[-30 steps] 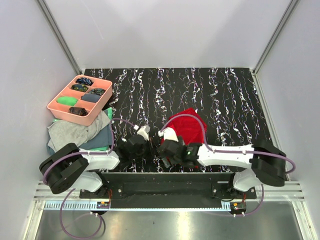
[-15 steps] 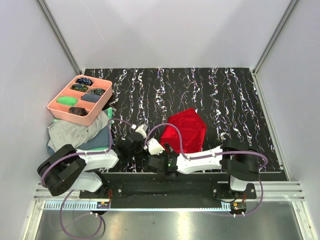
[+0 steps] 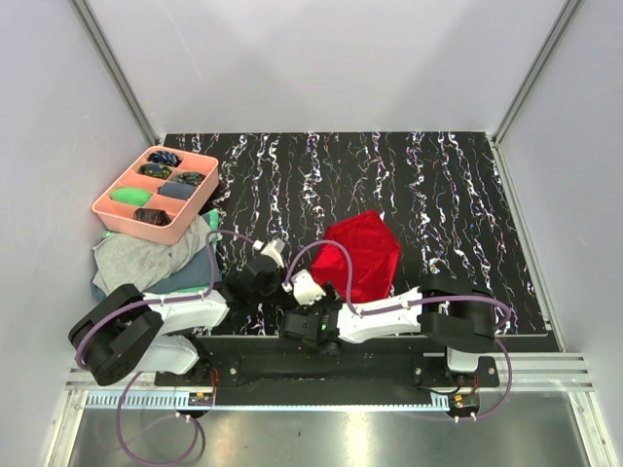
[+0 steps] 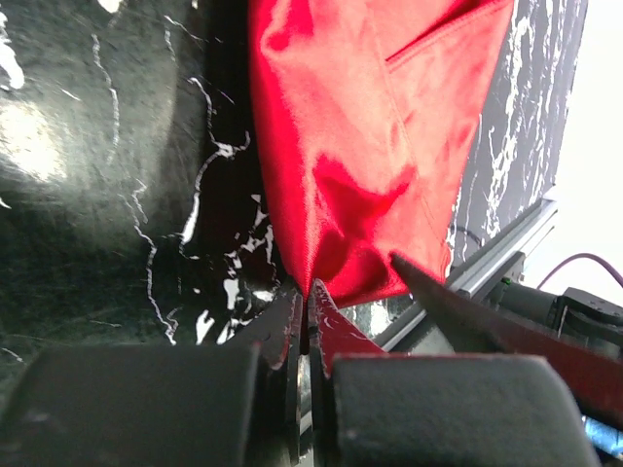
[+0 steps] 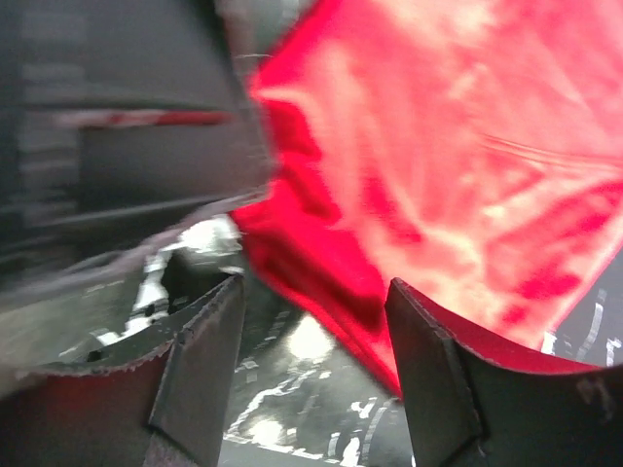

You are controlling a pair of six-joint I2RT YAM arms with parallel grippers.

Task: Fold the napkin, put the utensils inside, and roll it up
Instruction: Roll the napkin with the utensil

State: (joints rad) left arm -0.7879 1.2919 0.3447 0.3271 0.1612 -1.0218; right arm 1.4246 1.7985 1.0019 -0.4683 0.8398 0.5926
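The red napkin (image 3: 362, 253) lies as a flat, angular shape on the black marbled table, near the front middle. My left gripper (image 3: 290, 278) is shut on the napkin's near-left corner; in the left wrist view the jaws (image 4: 309, 297) pinch the cloth (image 4: 360, 146) close to the table. My right gripper (image 3: 313, 294) is open just beside that corner, and in the right wrist view the napkin's edge (image 5: 438, 185) lies ahead of its spread jaws (image 5: 313, 321), not held. One right finger (image 4: 487, 326) shows in the left wrist view. The fork and the gold utensil are out of view.
A pink compartment tray (image 3: 115, 209) with small items stands at the far left. A pile of grey, green and blue cloths (image 3: 146, 261) lies in front of it. The table's front edge and metal rail (image 3: 331, 342) run right under both grippers.
The napkin has barely changed from its spread flat shape. My right arm has folded back and its gripper moved toward the near left. My left gripper shifted slightly.
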